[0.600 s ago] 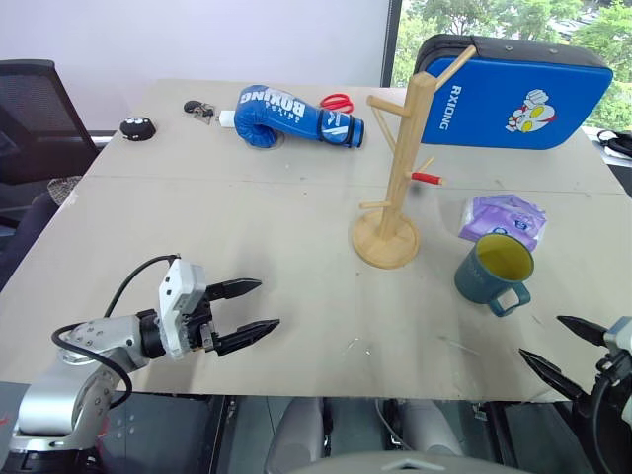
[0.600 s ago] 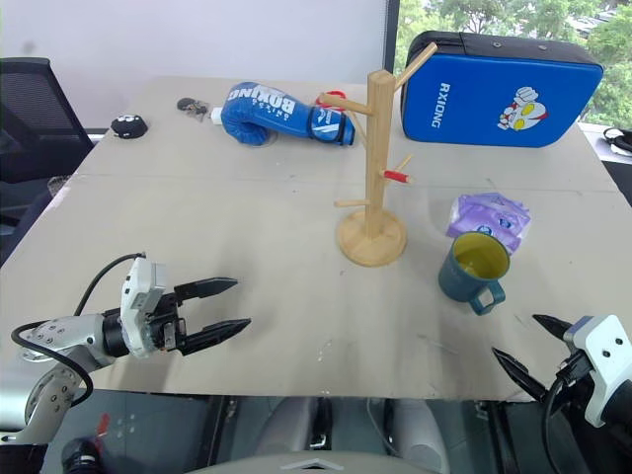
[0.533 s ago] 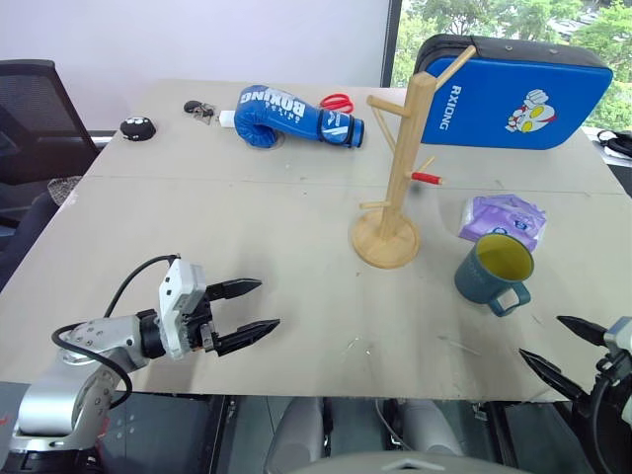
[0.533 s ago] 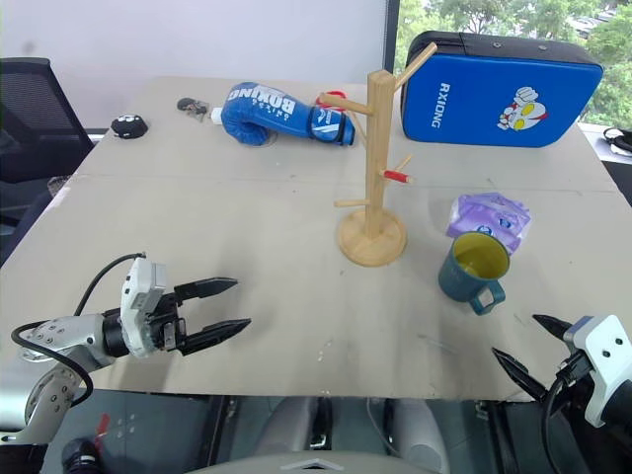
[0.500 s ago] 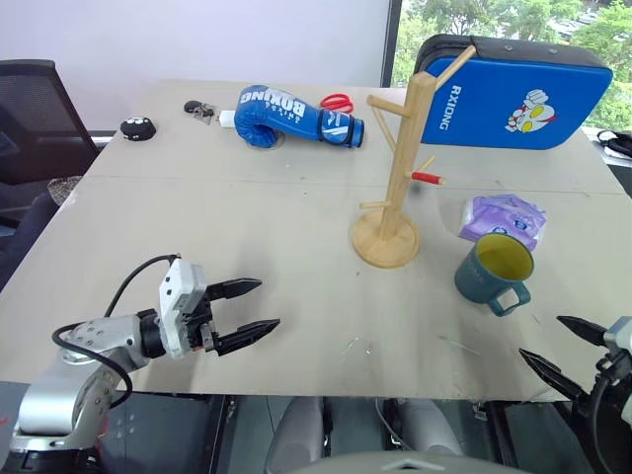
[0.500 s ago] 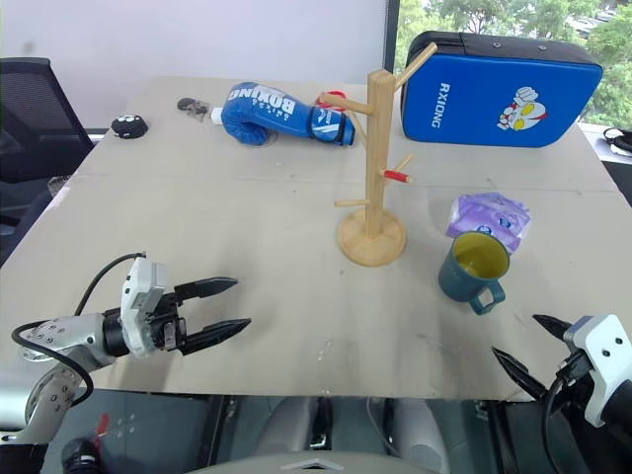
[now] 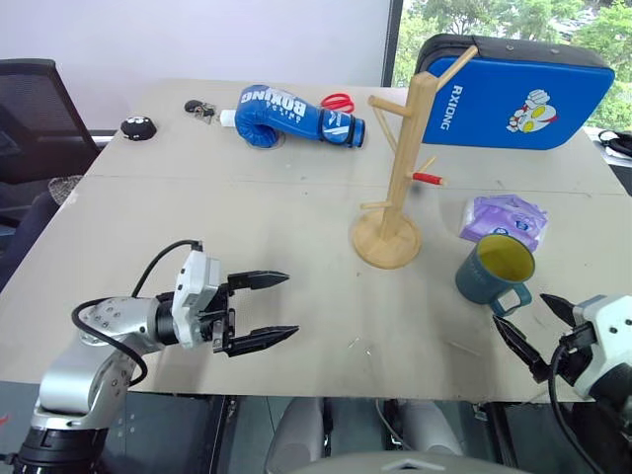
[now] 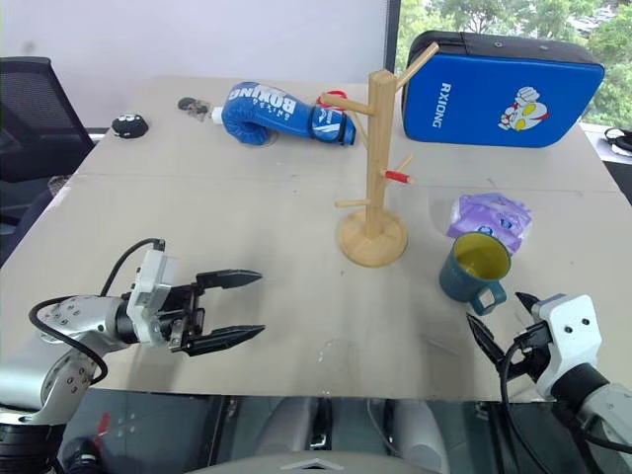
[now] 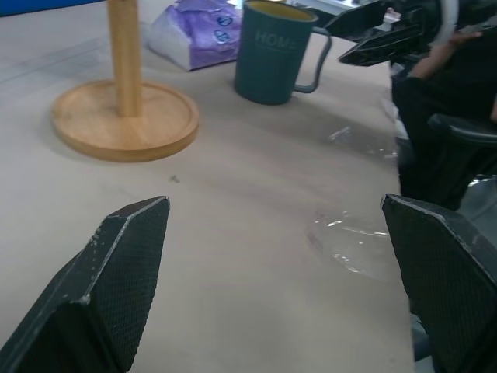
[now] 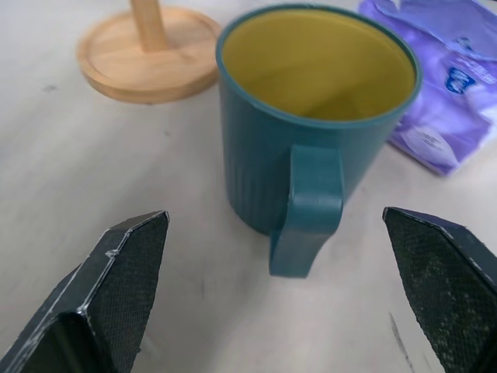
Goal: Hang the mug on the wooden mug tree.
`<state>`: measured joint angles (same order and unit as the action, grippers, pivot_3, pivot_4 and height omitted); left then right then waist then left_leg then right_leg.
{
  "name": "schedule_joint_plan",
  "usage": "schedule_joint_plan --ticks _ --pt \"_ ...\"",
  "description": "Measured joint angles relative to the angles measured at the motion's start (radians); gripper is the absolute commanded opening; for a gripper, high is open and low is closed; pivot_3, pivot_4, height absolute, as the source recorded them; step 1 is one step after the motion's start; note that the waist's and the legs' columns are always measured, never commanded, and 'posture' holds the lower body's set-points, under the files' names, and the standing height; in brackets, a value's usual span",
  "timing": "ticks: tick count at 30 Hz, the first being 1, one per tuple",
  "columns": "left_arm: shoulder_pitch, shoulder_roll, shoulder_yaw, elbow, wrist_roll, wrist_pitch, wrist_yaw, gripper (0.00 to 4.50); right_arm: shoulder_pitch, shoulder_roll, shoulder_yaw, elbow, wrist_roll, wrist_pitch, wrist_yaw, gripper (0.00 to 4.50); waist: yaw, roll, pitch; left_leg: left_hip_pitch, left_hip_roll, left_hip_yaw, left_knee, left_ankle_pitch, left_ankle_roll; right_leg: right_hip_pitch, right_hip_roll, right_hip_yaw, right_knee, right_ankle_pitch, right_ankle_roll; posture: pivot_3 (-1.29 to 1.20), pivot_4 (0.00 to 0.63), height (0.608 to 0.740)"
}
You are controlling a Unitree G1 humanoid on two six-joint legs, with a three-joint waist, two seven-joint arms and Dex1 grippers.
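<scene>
My right fingers point(image 10: 279, 311) spread wide, mug point(image 10: 317, 109) handle centred btwn them; head view lower right shows a gap. Left fingers point(image 7: 269, 308) wide, empty, lower left above table point(image 7: 247, 227).

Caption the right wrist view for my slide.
Open right end effector faces the mug's handle, wooden mug tree behind.

mug point(image 7: 492, 271) right of mug tree point(image 7: 393, 178), pouch point(image 7: 504, 218) behind mug, boxing glove point(image 7: 291, 117) far behind
</scene>
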<state>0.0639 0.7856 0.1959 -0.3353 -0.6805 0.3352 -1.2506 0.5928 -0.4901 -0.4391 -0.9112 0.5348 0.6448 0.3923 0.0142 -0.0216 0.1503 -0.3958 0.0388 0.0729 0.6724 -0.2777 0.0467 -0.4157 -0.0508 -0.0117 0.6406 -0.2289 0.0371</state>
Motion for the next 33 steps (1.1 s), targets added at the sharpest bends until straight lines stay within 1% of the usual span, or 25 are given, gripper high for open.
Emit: schedule_joint_plan --ticks 3,5,8,16,20,25,26,28,29,32,33 --pt "-0.018 -0.004 0.0 0.0 -0.006 0.0 0.0 4.5 -0.03 0.038 0.045 -0.016 -0.036 0.033 -0.082 4.48 -0.001 0.0 0.0 0.0 0.0 0.0 0.0 0.0 0.0 0.0 0.0 0.0 0.0 0.0 0.0 0.0 0.15 0.74" --pt "-0.019 -0.008 0.0 -0.006 -0.009 0.0 0.002 4.5 -0.062 0.071 0.079 -0.01 -0.095 0.049 -0.157 4.48 -0.003 0.0 0.0 0.001 0.0 0.001 0.0 0.0 0.0 0.0 0.0 0.001 0.0 0.0 0.0 0.0 0.15 0.74" --pt "-0.019 -0.008 0.0 -0.009 -0.011 0.002 0.006 4.5 -0.083 0.088 0.118 0.012 -0.173 0.055 -0.222 4.48 -0.002 0.0 0.0 0.0 0.0 0.0 0.0 0.0 0.0 0.0 0.001 0.0 0.0 0.0 0.0 0.0 0.15 0.74" --pt "-0.008 -0.012 0.0 -0.022 -0.018 0.004 0.017 4.5 -0.11 0.137 0.191 0.089 -0.29 0.045 -0.28 4.48 -0.002 0.001 0.0 0.0 0.0 0.001 0.0 0.0 0.0 0.0 0.002 0.001 0.0 0.0 0.0 0.0 0.15 0.74" --pt "0.012 -0.012 0.002 -0.039 -0.03 0.004 0.026 4.5 -0.123 0.17 0.199 0.123 -0.339 0.024 -0.307 4.48 -0.002 0.0 0.0 0.0 0.0 0.001 0.0 0.0 0.0 0.0 0.002 0.001 0.0 0.0 0.0 0.0 0.15 0.74" --pt "0.017 -0.012 0.004 -0.047 -0.032 0.004 0.026 4.5 -0.152 0.198 0.213 0.16 -0.364 -0.004 -0.311 4.48 -0.002 0.001 0.0 0.0 0.0 0.001 0.0 0.0 0.0 0.0 0.002 0.001 0.0 0.0 0.0 0.0 0.15 0.74" --pt "0.018 -0.012 0.006 -0.048 -0.033 0.004 0.026 4.5 -0.16 0.202 0.216 0.17 -0.368 -0.01 -0.311 4.24 -0.002 0.001 0.0 0.0 0.0 0.001 0.0 0.0 0.0 0.0 0.002 0.001 0.0 0.0 0.0 0.0 0.15 0.74" --pt "0.018 -0.012 0.009 -0.048 -0.034 0.004 0.026 4.5 -0.185 0.208 0.217 0.197 -0.372 -0.025 -0.31 3.61 -0.002 0.001 0.0 0.0 0.0 0.001 0.0 0.0 0.0 0.0 0.002 0.001 0.0 0.0 0.0 0.0 0.15 0.74" --pt "0.019 -0.012 0.011 -0.048 -0.036 0.004 0.026 4.5 -0.2 0.213 0.217 0.214 -0.374 -0.032 -0.311 3.17 -0.003 0.001 0.0 0.0 0.0 0.001 0.0 0.0 0.0 0.0 0.002 0.001 0.0 0.0 0.0 0.0 0.15 0.74" --pt "0.019 -0.012 0.014 -0.049 -0.039 0.004 0.026 4.5 -0.24 0.224 0.217 0.265 -0.38 -0.049 -0.312 1.63 -0.003 0.001 0.0 0.0 0.0 0.001 0.0 0.0 0.0 0.0 0.002 0.001 0.0 0.0 0.0 0.0 0.15 0.74" --pt "0.02 -0.012 0.018 -0.049 -0.04 0.004 0.026 4.5 -0.248 0.225 0.217 0.281 -0.384 -0.059 -0.312 1.22 -0.003 0.001 0.0 0.0 0.0 0.001 0.0 0.0 0.0 -0.001 0.002 0.001 0.001 0.0 0.0 0.0 0.15 0.74"
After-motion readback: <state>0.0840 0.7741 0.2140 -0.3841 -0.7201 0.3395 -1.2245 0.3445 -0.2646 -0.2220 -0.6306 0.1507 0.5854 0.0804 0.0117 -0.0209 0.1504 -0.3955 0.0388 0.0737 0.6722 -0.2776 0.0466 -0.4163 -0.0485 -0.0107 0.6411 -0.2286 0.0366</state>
